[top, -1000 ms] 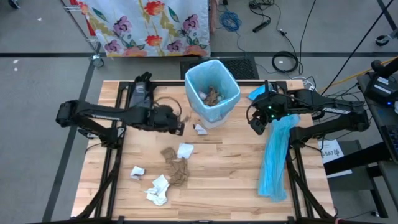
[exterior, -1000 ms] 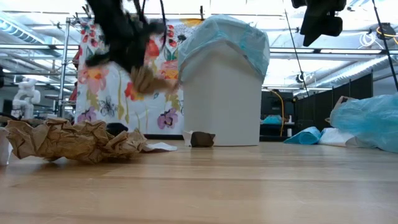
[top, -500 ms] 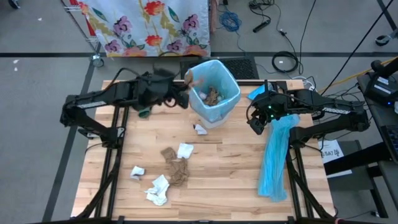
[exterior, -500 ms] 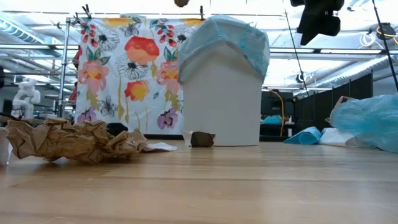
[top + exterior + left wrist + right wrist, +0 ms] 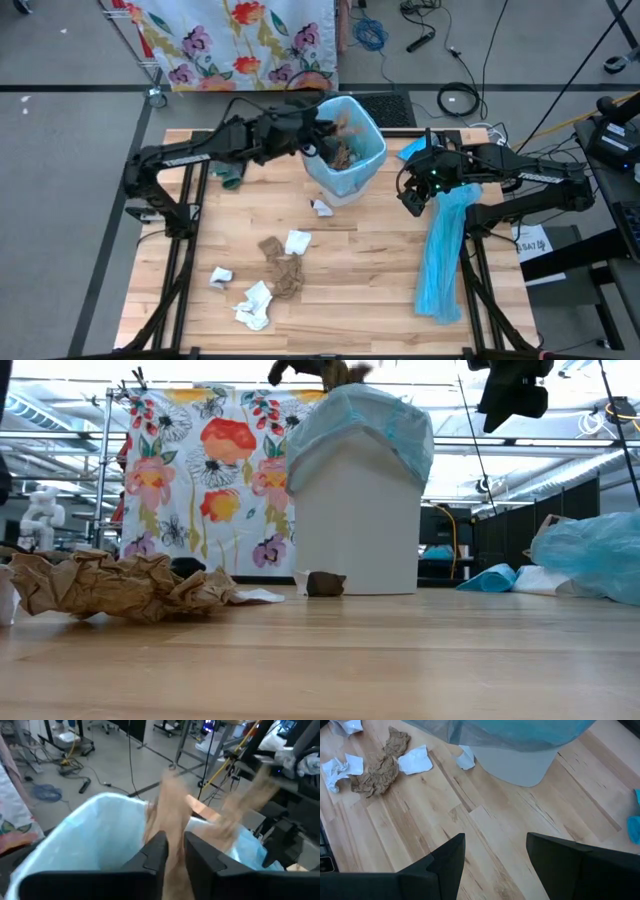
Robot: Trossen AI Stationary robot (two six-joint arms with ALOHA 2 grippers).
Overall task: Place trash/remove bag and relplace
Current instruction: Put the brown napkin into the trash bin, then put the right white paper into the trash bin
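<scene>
The wooden table (image 5: 380, 270) fills the middle of the high view, and the white bin (image 5: 343, 148) with its pale-blue bag liner (image 5: 360, 422) stands at its twelve o'clock edge, mouth up. At three o'clock a long light-blue plastic strip (image 5: 443, 255) lies with its long axis running from twelve to six o'clock, just beside the right arm. The left arm reaches in from nine o'clock, and the left gripper (image 5: 318, 135) hangs over the bin's rim on its nine o'clock side; in the left wrist view its fingers (image 5: 155, 854) stand a little apart with a blurred wad of brown paper (image 5: 172, 822) between and beyond them, its long axis running away from the fingers toward the bin's mouth, and whether they grip it I cannot tell. More trash (image 5: 345, 155) already lies inside the liner. The right gripper (image 5: 412, 195) waits at three o'clock of the bin, its fingers (image 5: 445, 860) half open and empty above bare boards. Toward six o'clock of the bin lie a brown crumpled wad (image 5: 285, 272), white tissue wads (image 5: 254, 304), and one small white scrap (image 5: 321, 208) close to the bin's foot.
</scene>
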